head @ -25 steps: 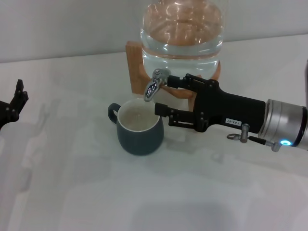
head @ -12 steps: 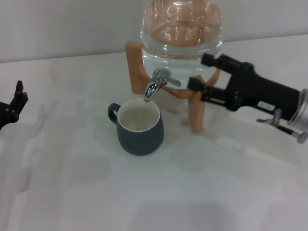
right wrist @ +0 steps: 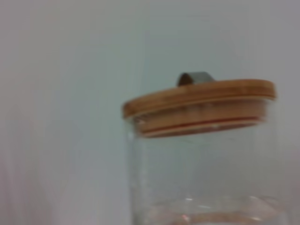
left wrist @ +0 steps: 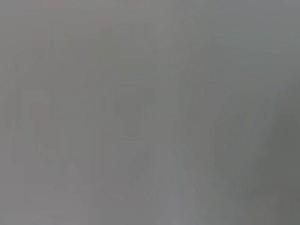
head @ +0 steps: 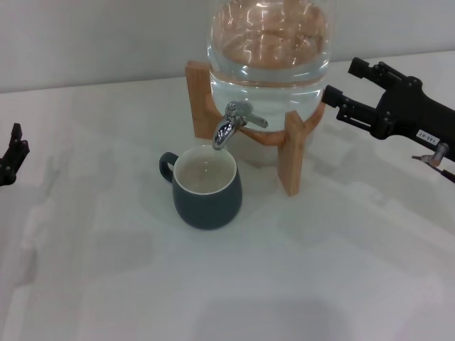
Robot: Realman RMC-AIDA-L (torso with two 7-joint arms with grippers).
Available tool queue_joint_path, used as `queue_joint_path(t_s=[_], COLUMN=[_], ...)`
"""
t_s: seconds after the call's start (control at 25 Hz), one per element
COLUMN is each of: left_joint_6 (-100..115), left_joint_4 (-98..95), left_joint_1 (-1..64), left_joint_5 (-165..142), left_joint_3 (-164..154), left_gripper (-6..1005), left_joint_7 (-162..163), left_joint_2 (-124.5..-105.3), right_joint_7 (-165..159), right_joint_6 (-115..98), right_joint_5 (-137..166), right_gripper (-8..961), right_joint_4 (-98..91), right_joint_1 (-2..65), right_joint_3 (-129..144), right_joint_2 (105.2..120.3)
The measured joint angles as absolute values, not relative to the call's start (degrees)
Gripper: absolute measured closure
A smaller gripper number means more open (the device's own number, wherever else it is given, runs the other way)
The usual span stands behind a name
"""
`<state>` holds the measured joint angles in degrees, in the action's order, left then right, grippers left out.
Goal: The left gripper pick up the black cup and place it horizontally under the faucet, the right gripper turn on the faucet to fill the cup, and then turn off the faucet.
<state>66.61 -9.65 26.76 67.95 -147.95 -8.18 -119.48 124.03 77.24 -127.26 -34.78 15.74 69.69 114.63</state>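
Observation:
The black cup (head: 206,190) stands upright on the white table, handle to the left, its mouth right under the faucet (head: 229,126). The chrome faucet sticks out of the clear glass water jar (head: 269,50), and no stream shows beneath it. My right gripper (head: 342,82) is open and empty, to the right of the jar and well clear of the faucet. My left gripper (head: 11,158) shows only as fingertips at the far left edge, far from the cup. The right wrist view shows the jar's wooden lid (right wrist: 199,105). The left wrist view is plain grey.
The jar rests on a wooden stand (head: 290,160) whose front leg stands just right of the cup. The white table (head: 213,284) stretches in front, with a pale wall behind.
My right gripper has pulled back from the faucet, moving right and away past the stand. My left gripper has slid a little further out at the left edge. The cup has not moved.

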Motion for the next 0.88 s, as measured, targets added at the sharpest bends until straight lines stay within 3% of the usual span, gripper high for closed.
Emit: queue_joint_path(t_s=[0.88], left_joint_6=[65.9], left_joint_4=[-7.8], left_joint_1=[27.1], left_joint_5=[71.1], left_joint_3=[-142.7], left_gripper=[112], left_joint_7=[-8.7], left_joint_2=[-119.37], right_joint_7=[142.6], right_joint_6=[69.0], right_joint_5=[-139.4], right_gripper=[128], right_joint_4=[-23.6], right_joint_1=[18.1], right_joint_3=[58.4], right_joint_2=[115.22])
